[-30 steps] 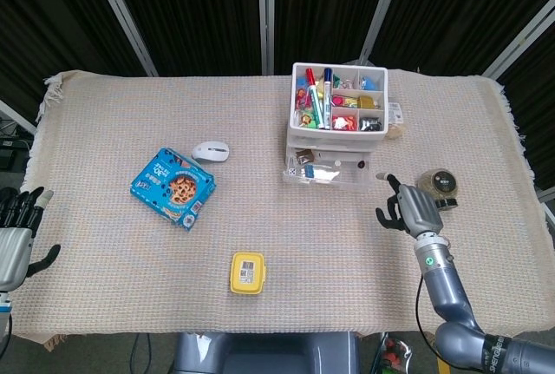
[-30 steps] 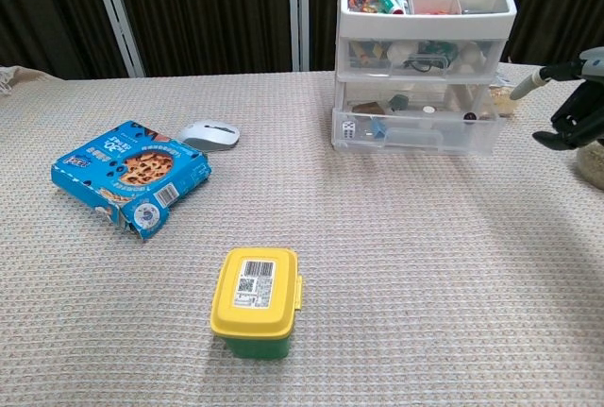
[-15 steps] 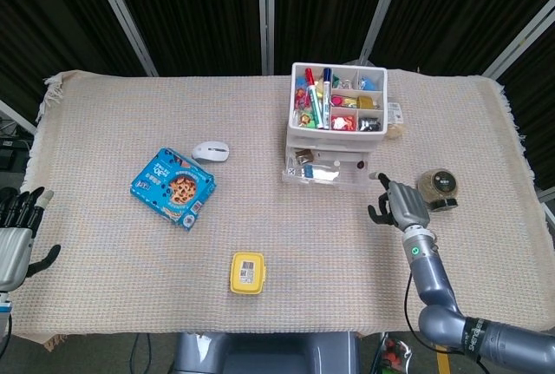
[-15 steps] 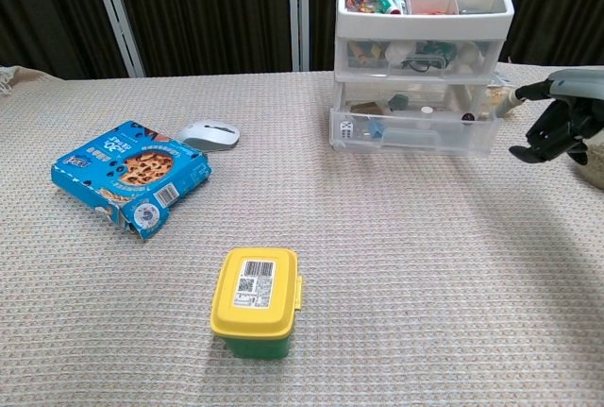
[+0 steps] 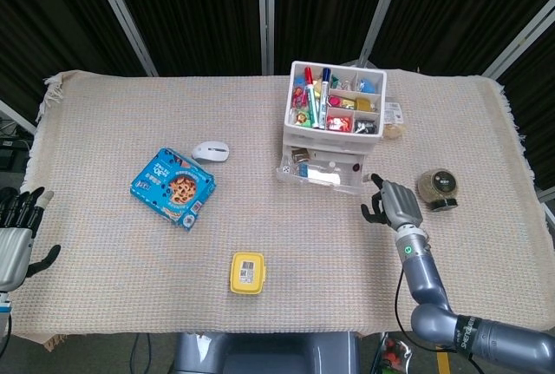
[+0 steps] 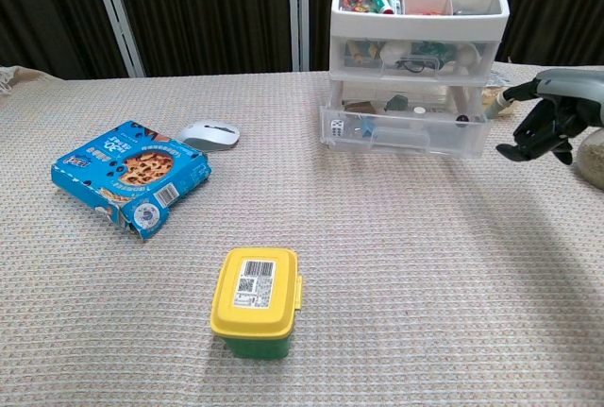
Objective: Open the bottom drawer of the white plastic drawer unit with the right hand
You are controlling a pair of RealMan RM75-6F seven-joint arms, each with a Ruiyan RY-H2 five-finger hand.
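Observation:
The white plastic drawer unit (image 5: pixel 334 127) (image 6: pixel 415 48) stands at the back right, with pens and small items in its top tray. Its bottom drawer (image 5: pixel 319 174) (image 6: pixel 406 129) juts out a little toward me. My right hand (image 5: pixel 390 203) (image 6: pixel 545 124) hovers just right of that drawer's right front corner. Its fingers are curled, and one fingertip (image 6: pixel 507 98) reaches to the corner. The fingertip touches it. It holds nothing. My left hand (image 5: pixel 16 235) is held above the table's left edge with fingers spread and empty; only the head view shows it.
A round jar (image 5: pixel 438 187) stands right of my right hand. A white mouse (image 5: pixel 211 152) (image 6: pixel 208 133) and a blue cookie box (image 5: pixel 172 187) (image 6: pixel 127 176) lie at the left. A yellow-lidded container (image 5: pixel 247 272) (image 6: pixel 257 301) sits near the front.
My right hand has moved left, closer to the bottom drawer's right corner. The drawer unit has shifted slightly left and turned a little. The left hand has not moved.

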